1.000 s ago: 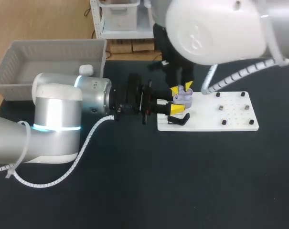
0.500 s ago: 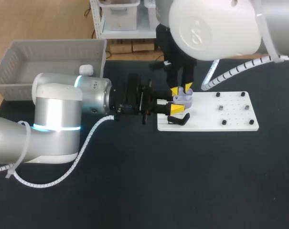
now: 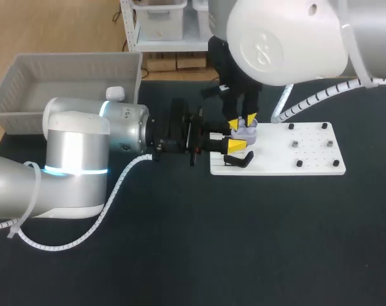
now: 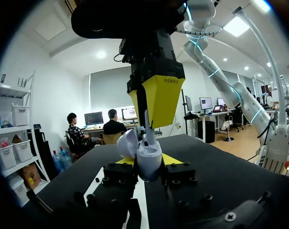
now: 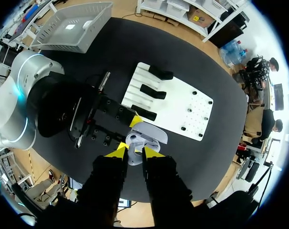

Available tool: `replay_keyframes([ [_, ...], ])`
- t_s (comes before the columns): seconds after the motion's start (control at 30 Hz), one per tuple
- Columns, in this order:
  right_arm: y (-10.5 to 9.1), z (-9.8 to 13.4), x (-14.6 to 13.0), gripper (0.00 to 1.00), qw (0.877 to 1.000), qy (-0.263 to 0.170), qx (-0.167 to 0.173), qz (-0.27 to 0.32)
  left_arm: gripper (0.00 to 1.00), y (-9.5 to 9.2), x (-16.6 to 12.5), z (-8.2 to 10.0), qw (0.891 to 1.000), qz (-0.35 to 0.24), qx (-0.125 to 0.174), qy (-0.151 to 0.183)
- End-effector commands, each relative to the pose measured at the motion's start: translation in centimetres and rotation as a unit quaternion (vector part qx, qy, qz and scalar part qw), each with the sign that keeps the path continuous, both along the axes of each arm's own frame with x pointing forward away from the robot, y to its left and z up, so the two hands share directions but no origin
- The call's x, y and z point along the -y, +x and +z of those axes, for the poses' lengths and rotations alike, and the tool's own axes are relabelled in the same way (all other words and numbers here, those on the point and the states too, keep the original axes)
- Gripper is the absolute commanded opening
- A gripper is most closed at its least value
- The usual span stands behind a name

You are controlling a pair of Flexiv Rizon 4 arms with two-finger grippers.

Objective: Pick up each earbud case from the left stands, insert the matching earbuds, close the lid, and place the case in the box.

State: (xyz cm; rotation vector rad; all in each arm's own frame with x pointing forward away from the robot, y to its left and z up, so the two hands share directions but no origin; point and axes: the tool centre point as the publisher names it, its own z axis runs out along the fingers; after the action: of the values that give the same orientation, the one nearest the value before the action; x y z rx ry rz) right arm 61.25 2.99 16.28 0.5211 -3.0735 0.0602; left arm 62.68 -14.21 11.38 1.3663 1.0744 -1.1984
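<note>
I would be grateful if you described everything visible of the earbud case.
The earbud case is a small, rounded, pale lavender shell of glossy plastic. Its hinged lid stands open, tipped to one side. The left hand grips its body from both sides, upright over a white board. The right hand is directly above, its white earbud pointing down into the opening.

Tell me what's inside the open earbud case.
One white earbud pokes up from the earbud case, stem upward, gripped by the right pincer. The lid tilts open beside it. The pincer and the case wall hide the sockets, so a second earbud cannot be confirmed.
</note>
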Motion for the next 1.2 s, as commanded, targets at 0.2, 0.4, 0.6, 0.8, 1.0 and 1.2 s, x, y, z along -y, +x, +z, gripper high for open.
replay_keyframes([
  [0.2,0.5,-0.5,0.1,0.00,1.000,0.001,-0.007,0.001,0.00,-0.1,0.1,0.0,1.000,0.002,0.000,0.000],
  [0.4,0.6,-0.6,0.0,0.00,1.000,0.000,-0.009,0.003,0.00,-0.1,0.1,0.0,1.000,0.002,0.000,0.000],
  [0.6,0.6,-0.9,-0.1,0.00,1.000,0.001,-0.012,0.004,0.00,-0.1,0.1,0.0,1.000,0.002,0.000,0.000],
  [0.8,0.8,-1.1,-0.1,0.00,1.000,-0.001,-0.013,0.005,0.00,-0.1,0.1,0.0,1.000,0.002,0.000,0.000],
  [1.0,1.0,-1.2,-0.1,0.00,1.000,-0.004,-0.015,0.006,0.00,-0.1,0.1,0.0,1.000,0.002,0.000,0.000],
  [1.2,1.2,-1.5,-0.1,0.00,1.000,-0.007,-0.020,0.008,0.00,-0.1,0.1,0.0,1.000,0.002,0.000,0.000],
])
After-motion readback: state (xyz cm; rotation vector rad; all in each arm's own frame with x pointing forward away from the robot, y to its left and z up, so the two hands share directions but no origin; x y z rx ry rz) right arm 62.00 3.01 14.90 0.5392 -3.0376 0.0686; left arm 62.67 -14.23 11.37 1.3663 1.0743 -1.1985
